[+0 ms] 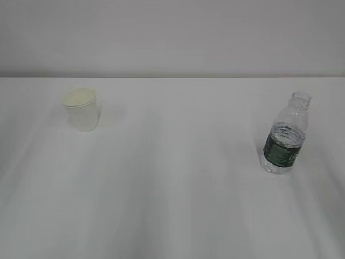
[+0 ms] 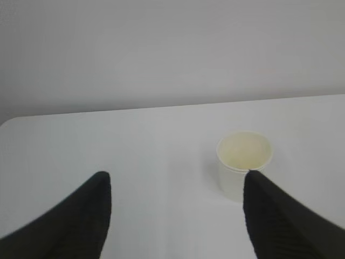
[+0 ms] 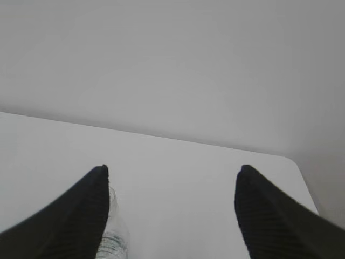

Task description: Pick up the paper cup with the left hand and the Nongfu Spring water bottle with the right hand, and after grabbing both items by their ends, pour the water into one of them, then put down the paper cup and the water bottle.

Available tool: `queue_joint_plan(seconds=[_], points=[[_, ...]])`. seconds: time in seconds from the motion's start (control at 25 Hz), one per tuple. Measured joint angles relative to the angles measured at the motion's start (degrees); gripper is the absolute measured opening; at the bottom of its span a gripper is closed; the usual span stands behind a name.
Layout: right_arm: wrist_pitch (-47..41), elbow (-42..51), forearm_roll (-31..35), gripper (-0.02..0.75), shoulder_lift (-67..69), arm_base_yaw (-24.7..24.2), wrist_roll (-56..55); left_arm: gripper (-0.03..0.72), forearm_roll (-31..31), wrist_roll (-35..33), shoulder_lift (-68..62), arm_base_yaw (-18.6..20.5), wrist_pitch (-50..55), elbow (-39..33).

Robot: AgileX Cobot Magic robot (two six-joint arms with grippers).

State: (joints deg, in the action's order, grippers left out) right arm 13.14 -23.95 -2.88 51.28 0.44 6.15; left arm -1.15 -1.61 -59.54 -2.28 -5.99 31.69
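The pale cream paper cup [image 1: 81,109] stands upright at the table's back left, and neither arm shows in the exterior view. In the left wrist view the paper cup [image 2: 243,162] sits ahead and to the right, partly behind the right fingertip, and my left gripper [image 2: 175,181] is open with nothing between its fingers. The clear Nongfu Spring water bottle [image 1: 285,135], with a dark green label, no cap and water inside, stands at the right. My right gripper [image 3: 172,172] is open and empty. The bottle [image 3: 114,232] peeks out beside its left finger.
The white table [image 1: 178,189] meets a plain wall at its back edge. In the right wrist view the table's rounded far right corner [image 3: 294,162] shows. In the left wrist view the table's far left corner [image 2: 13,121] shows.
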Motion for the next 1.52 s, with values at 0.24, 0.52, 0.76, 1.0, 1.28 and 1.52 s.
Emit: queue_joint_plan(seconds=[0.24,0.52,0.76,1.0,1.28,1.52], points=[[6.7,1.9,-4.7,0.552,4.6,0.0,-5.2,0.522,-0.7,0.0,-5.4,-1.4,-9.3,-5.0],[16.7,8.4,-7.1,0.552,10.5,0.0,-9.1,0.521,-1.3,0.0,-9.4,-7.0,-17.0,-9.4],[23.3,12.4,-9.3,0.552,15.5,0.0,-10.7,0.520,-2.8,2.1,-13.5,-8.8,-28.8,-16.8],[33.3,16.9,-10.7,0.551,20.8,0.0,-11.0,0.518,-1.2,4.2,-18.9,-11.0,-38.0,-22.2],[42.5,20.9,-11.4,0.550,27.4,0.0,-11.1,0.516,2.2,6.4,-23.6,-11.1,-45.7,-26.1],[51.4,23.2,-11.4,0.548,35.7,0.0,-10.9,0.515,4.9,7.1,-25.3,-11.1,-49.9,-27.0]])
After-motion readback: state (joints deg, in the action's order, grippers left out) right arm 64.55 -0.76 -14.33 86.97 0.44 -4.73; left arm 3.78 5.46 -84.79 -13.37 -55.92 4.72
